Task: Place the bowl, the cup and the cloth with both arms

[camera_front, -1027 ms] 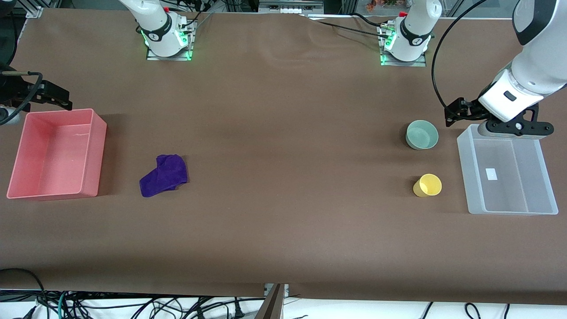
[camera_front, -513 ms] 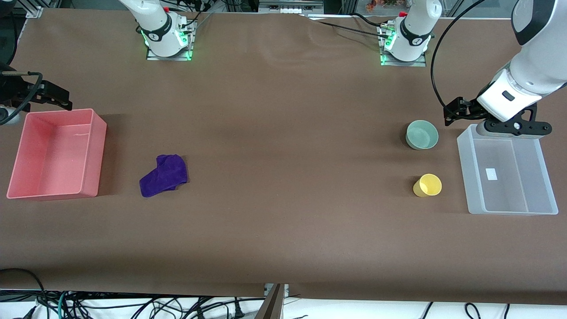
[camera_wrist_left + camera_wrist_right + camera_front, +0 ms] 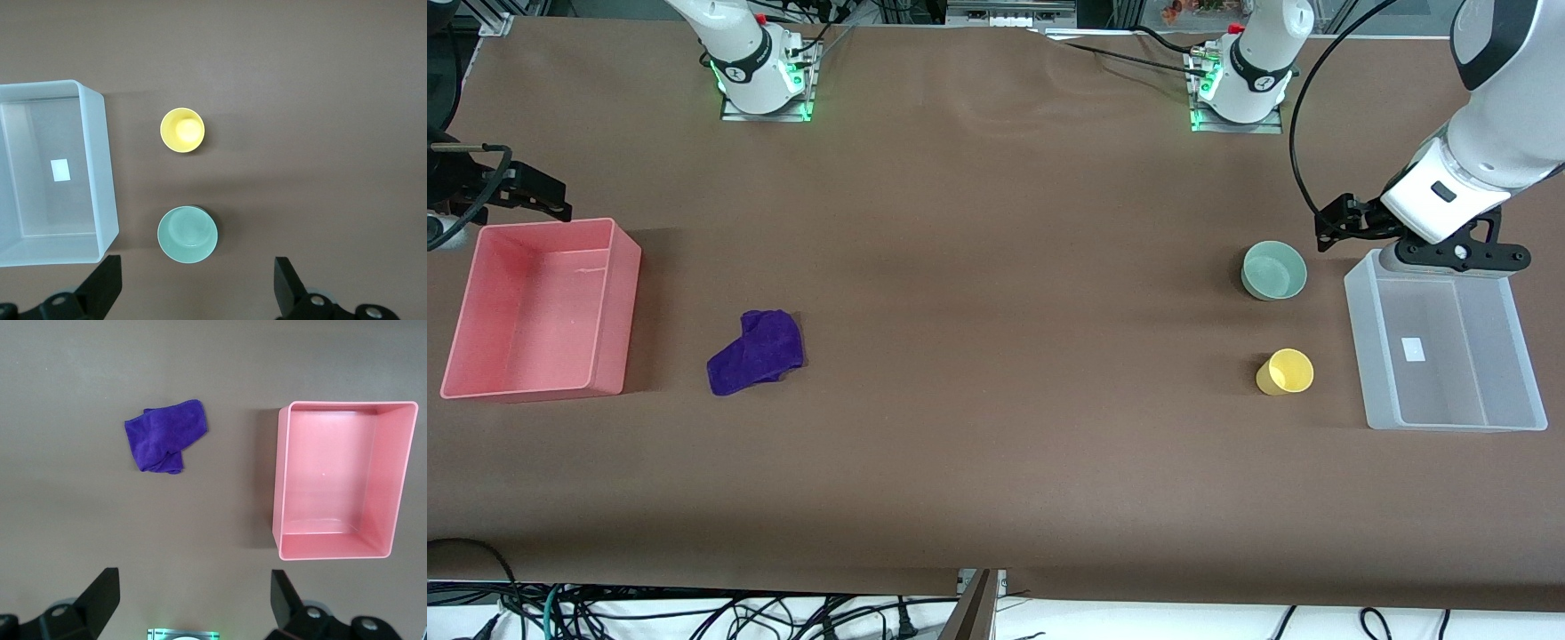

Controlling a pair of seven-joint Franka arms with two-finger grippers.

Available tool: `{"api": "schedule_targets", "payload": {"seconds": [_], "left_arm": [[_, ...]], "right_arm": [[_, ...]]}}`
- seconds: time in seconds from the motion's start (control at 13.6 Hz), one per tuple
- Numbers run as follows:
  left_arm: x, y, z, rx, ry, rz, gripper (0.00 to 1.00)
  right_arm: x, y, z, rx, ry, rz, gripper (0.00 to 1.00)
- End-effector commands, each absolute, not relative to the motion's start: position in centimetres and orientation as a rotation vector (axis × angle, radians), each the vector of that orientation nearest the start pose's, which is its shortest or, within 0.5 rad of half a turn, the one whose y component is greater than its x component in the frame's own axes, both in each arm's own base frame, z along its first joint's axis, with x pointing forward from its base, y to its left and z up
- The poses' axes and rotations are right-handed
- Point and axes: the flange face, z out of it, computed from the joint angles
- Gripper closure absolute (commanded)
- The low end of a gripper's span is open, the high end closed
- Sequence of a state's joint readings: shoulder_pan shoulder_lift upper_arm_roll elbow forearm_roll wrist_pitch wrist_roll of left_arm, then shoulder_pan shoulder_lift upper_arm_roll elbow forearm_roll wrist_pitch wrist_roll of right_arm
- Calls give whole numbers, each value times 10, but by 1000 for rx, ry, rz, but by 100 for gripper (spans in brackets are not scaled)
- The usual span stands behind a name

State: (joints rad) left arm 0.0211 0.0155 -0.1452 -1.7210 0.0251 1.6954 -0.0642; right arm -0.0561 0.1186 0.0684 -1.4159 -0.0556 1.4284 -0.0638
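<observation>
Mint-green bowl (image 3: 1274, 270) and yellow cup (image 3: 1285, 372) sit mid-right beside the clear bin (image 3: 1445, 418), purple cloth (image 3: 756, 351) near the pink bin (image 3: 541, 388); left gripper (image 3: 194, 288) and right gripper (image 3: 193, 601) hover wide open, empty, apparently poised to pick.

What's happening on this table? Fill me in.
Nothing is held yet. The left claw hangs open over the table by the clear bin, beside the bowl. The cup stands nearer the camera than the bowl. The right claw is open and up in the air at its end of the table, where the pink bin sits with the cloth lying beside it. Both bins hold none of the three items.
</observation>
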Motion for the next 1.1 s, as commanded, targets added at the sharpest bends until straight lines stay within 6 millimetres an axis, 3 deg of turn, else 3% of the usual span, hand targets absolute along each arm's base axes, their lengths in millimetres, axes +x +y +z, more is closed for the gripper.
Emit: {"api": "schedule_targets", "payload": {"seconds": [0.0, 0.29, 0.44, 0.59, 0.73, 0.81, 0.95, 1.03], "left_arm": [[555, -70, 562, -3135, 108, 89, 0], [554, -69, 543, -3125, 168, 210, 0], [550, -68, 525, -3107, 366, 345, 0], [552, -58, 505, -3095, 507, 421, 0], [549, -46, 475, -3070, 655, 488, 0], [548, -40, 461, -3062, 733, 490, 0], [544, -18, 427, -3028, 982, 482, 0], [538, -4, 401, -3007, 1106, 471, 0]], "right_arm": [[574, -4, 620, -3176, -130, 156, 0], [574, -3, 619, -3176, -130, 156, 0], [575, -2, 619, -3174, -128, 155, 0], [583, 1, 604, -3168, -138, 191, 0], [597, 8, 582, -3160, -160, 212, 0], [601, 10, 579, -3152, -163, 177, 0], [618, 14, 541, -3130, -180, 244, 0], [626, 18, 518, -3120, -192, 296, 0]]}}
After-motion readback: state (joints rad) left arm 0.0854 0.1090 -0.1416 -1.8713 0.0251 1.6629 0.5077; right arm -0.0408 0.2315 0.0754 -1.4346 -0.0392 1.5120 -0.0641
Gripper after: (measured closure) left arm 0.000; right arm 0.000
